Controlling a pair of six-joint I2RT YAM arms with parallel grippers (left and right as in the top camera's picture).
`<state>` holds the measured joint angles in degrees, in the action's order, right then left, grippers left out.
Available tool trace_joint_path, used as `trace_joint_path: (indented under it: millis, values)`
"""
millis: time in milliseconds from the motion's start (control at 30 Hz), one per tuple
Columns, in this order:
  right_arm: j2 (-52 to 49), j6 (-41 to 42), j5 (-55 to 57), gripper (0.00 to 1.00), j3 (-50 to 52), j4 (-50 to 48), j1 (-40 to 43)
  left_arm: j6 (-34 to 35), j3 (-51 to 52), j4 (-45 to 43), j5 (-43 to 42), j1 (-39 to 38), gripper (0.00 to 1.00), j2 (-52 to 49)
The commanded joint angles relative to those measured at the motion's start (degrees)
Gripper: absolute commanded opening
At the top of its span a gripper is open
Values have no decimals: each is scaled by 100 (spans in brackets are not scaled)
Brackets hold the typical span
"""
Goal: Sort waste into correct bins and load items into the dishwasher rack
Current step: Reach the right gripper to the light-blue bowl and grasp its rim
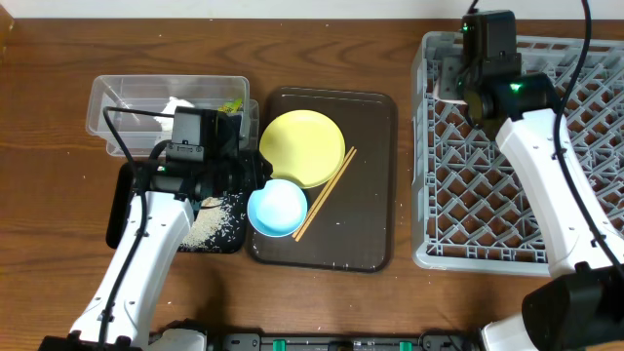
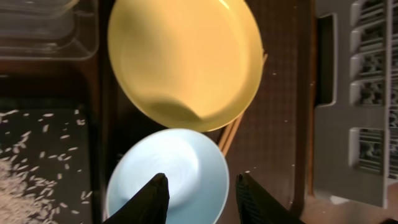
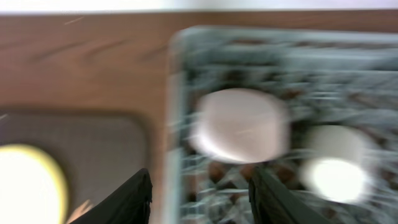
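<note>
Overhead evenly lit, sharp; right wrist motion-blurred; shadow on yellow plate (image 2: 185,62).

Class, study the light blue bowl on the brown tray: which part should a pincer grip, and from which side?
Grip the light blue bowl by its near rim, from above, one finger inside and one outside. It sits upright and open, probably too wide to span; the yellow plate crowds its far edge, the chopsticks its right.

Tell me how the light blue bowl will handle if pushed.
The light blue bowl looks glossy and rigid, so it would probably slide easily. It overlaps the yellow plate at its edge, so it may rock or tip. Its thin rim suggests it is light.
</note>
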<state>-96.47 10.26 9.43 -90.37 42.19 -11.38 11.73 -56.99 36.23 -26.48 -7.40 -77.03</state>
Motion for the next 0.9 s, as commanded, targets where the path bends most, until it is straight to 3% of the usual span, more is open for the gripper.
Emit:
trace_joint_path:
  millis: [0,133,233,500,600,867]
  values:
    - [-153,-479,-2050,49,24,140,-188,-24,-35,199,671,7,38,33]
    - [-275,-588,-2216,49,240,271,-535,798,-35,579,1910,24,38,33]
    - [-402,-616,-2385,47,415,367,-876,1250,-35,811,2363,138,39,33]
    - [-868,-417,-2931,45,787,389,-1932,1847,-35,1012,2452,876,40,33]
    - [-1128,-343,-2938,46,822,391,-2326,1860,-35,1091,2417,1104,47,33]
    - [-1843,55,-2669,46,822,258,-3038,1860,-35,1176,2415,1200,48,33]
